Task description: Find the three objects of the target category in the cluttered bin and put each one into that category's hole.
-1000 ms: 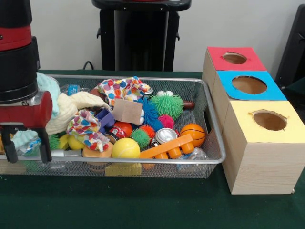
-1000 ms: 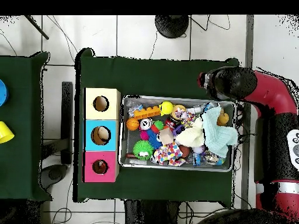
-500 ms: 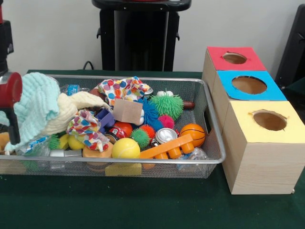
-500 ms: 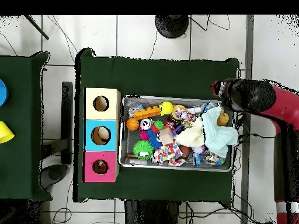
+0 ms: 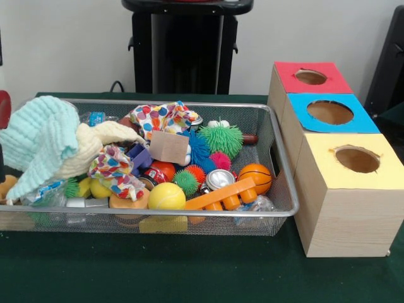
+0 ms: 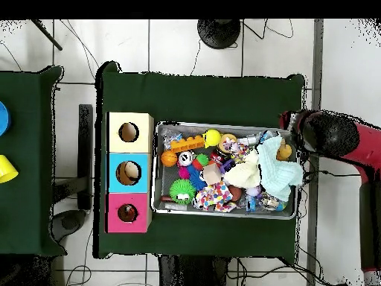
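- The wire mesh bin (image 5: 285, 189) stands on the green table (image 5: 189, 271), packed with toys and cloths; it serves here as the landmark.
- Just beside the bin's end stand three wooden boxes in a row, each with a round hole on top: yellow box (image 5: 353, 189), blue box (image 5: 328, 113), red box (image 5: 310, 77).
- Inside the bin, at the end away from the boxes, a mint-green cloth (image 5: 41, 142) is heaped over a cream cloth (image 5: 101, 142).
- A patterned cloth (image 5: 161, 118) lies near the bin's middle, with a green spiky ball (image 5: 222, 139) beside it.
- Along the bin's front rim lie a yellow ball (image 5: 166, 196), an orange block (image 5: 228, 193) and a small basketball (image 5: 255, 177).
- The gripper (image 6: 294, 128) hangs outside the bin's end away from the boxes; whether its jaws are parted or closed, I cannot tell.
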Available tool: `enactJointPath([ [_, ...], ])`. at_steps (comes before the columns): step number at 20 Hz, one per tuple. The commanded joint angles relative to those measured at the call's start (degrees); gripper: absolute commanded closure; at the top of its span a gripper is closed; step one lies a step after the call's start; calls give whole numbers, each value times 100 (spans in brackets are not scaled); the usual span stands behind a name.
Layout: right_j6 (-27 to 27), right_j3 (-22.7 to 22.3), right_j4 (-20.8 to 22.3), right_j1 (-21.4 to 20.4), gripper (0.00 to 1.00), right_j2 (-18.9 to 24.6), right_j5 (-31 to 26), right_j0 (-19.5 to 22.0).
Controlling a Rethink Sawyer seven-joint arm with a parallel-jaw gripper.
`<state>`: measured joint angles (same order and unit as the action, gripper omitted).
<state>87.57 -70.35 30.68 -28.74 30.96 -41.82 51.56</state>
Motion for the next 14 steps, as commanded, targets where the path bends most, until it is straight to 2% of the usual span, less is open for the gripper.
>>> enactJointPath([
  [1,-1077,-954,624,-31,0,22,465,18],
  [14,-843,-1137,861,2,0,16,566,-46],
])
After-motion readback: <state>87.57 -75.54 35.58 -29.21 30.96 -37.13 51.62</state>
